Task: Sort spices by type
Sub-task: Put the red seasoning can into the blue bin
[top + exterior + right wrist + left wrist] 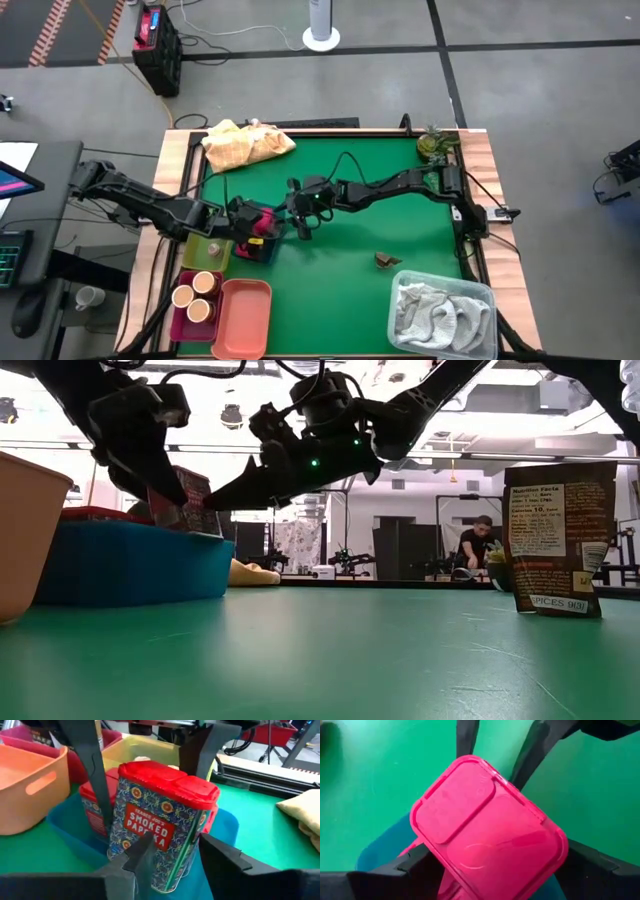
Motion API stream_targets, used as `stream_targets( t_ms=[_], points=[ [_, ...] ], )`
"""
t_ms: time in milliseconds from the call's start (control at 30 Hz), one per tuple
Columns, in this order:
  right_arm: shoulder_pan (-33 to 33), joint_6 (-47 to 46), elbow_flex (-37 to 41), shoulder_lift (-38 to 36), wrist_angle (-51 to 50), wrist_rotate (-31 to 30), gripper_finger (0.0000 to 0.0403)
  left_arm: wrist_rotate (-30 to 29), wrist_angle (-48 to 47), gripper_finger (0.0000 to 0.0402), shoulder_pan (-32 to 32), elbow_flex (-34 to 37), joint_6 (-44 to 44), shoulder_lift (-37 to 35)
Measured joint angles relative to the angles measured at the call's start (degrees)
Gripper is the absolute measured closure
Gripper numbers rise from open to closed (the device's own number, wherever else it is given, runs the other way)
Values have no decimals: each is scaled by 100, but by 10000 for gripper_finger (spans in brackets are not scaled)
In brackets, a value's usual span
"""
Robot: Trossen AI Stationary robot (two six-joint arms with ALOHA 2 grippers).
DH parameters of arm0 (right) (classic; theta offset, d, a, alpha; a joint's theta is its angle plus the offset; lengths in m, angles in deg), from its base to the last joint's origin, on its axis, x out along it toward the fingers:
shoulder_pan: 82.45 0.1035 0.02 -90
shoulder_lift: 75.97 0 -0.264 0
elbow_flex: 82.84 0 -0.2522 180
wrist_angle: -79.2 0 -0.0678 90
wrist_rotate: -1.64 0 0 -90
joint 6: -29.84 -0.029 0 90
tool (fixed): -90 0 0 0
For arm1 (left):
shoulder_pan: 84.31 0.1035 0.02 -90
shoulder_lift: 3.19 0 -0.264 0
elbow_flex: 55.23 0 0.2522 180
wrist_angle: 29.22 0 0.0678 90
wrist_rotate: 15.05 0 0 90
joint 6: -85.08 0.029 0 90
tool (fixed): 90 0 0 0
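Paprika tin (160, 827): red lid, patterned body, upright over blue bin, a second red-lidded tin behind it.
Tan-lidded jars (195, 295): upright in maroon bin.
Brown piece (385, 260): alone on green surface.
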Motion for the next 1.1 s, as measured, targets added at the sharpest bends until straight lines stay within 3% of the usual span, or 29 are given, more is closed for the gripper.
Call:
stream_targets(
  t_ms=[367, 700, 1100],
  points=[
    [77, 15, 2, 0, -200, -4, 223, -5, -60, 85, 1, -302, 494, 4],
    [59, 49, 2, 0, -291, 2, 223, 228, -396, 86, -46, -308, -233, 4],
    [-124, 196, 6, -483, -1423, 6, 223, 312, -287, 86, -174, -308, 329, -31]
  ],
)
